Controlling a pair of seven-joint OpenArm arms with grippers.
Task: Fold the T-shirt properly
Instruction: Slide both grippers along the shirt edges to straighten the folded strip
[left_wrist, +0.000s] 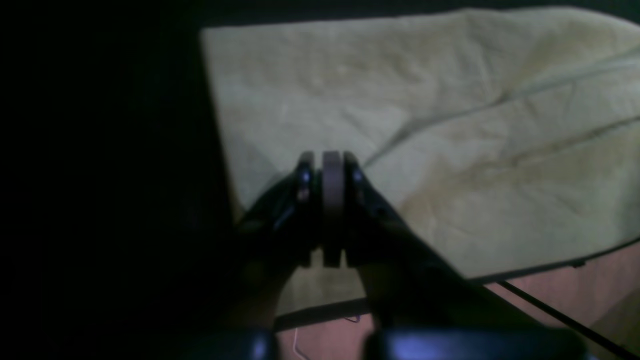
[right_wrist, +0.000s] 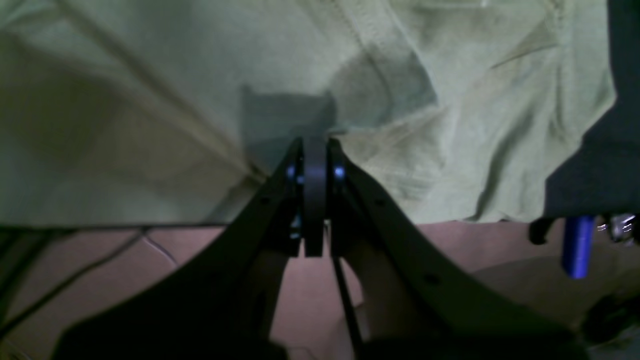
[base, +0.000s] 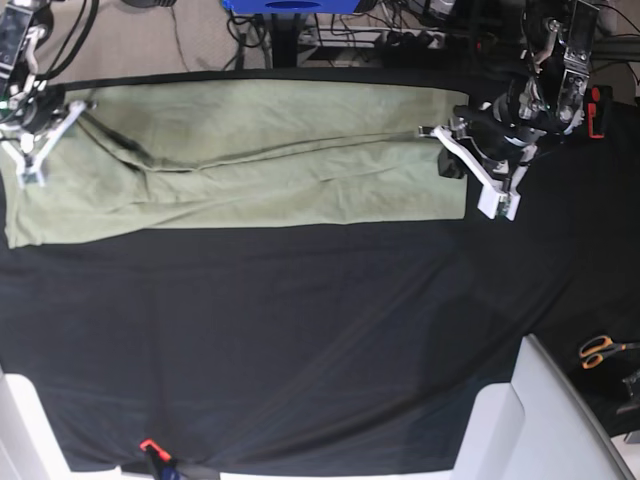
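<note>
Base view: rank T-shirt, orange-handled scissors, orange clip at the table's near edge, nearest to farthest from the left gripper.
1. T-shirt: its end lies right beside the left gripper, on that view's right.
2. Orange-handled scissors: lower right, on the black cloth past the white panel.
3. Orange clip: bottom left, at the table's near edge, clearly farthest.
</note>
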